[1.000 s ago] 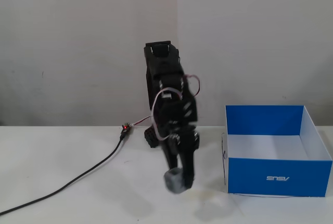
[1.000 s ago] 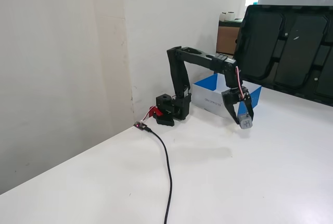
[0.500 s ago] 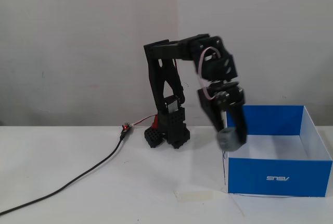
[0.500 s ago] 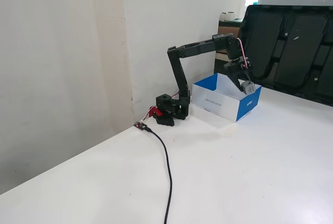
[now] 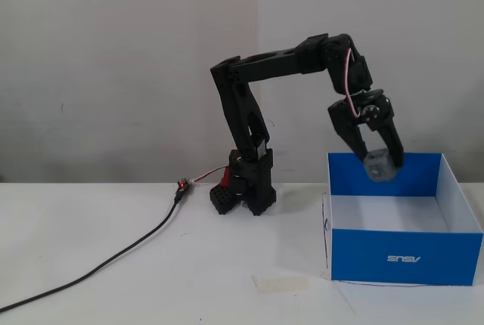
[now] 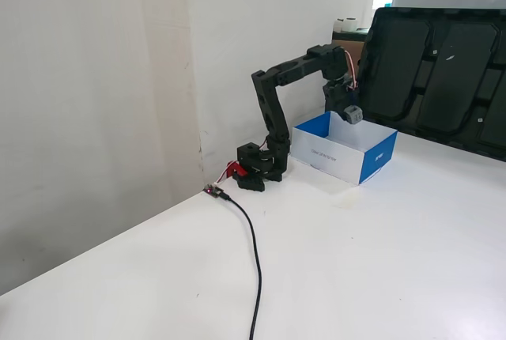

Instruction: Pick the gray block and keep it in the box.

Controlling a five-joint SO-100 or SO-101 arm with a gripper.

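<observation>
Clearly, in a fixed view: gray block [image 5: 380, 165] pinched between gripper [image 5: 382, 160] fingers, above box [image 5: 404, 257] back wall; arm bent over, gripper pointing down; box interior white, contents not visible
In another fixed view: gray block [image 6: 353, 114] held by gripper [image 6: 349, 112] above box [image 6: 375, 160] opening

Upside-down "ASUS" logo on the box [image 5: 406, 258]

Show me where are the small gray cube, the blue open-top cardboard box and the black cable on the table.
Small gray cube [image 5: 380, 165]: a fixed view, on its front face, held between the jaws.
Blue open-top cardboard box [image 5: 363, 253]: a fixed view, on its blue front wall.
Black cable [image 6: 256, 257]: a fixed view, on its middle stretch.
</observation>
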